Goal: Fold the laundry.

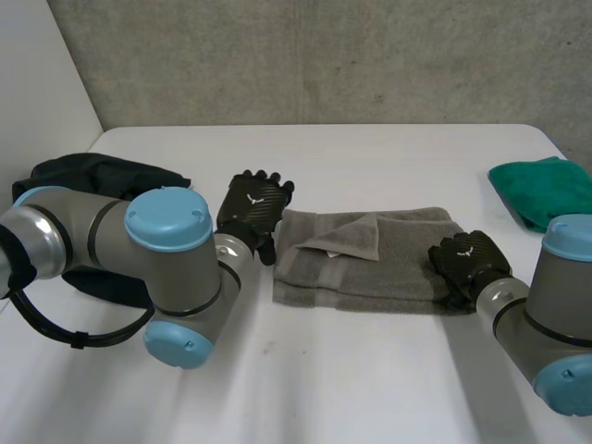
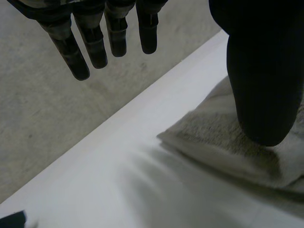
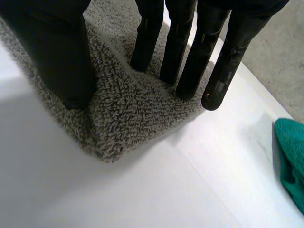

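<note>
Towel [image 1: 370, 268] lies part-folded on bench [image 1: 324, 379]. Left hand [image 1: 252, 208] is held at left end, fingers straight, thumb on cloth; right hand [image 1: 470, 261] is pressed on right end, fingers straight. Next fold judged pending: an end must be pinched.

Dark garment [image 1: 92, 176]: mostly hidden behind the left arm [image 1: 92, 236] in the head view; its kind cannot be told.
Green cloth [image 1: 546, 190]: cut off by the head view's right edge and by the right wrist view's edge; its full shape is unseen.
Grey towel [image 1: 370, 259]: the near right corner is covered by the right hand [image 1: 467, 264], and part of the left edge by the left hand [image 1: 252, 208].
Pale patch [image 1: 326, 248]: on the towel's turned-over flap, too small to identify.
Dark scrap [image 2: 12, 219]: cut off at the left wrist view's edge; too little shows to name it.
</note>
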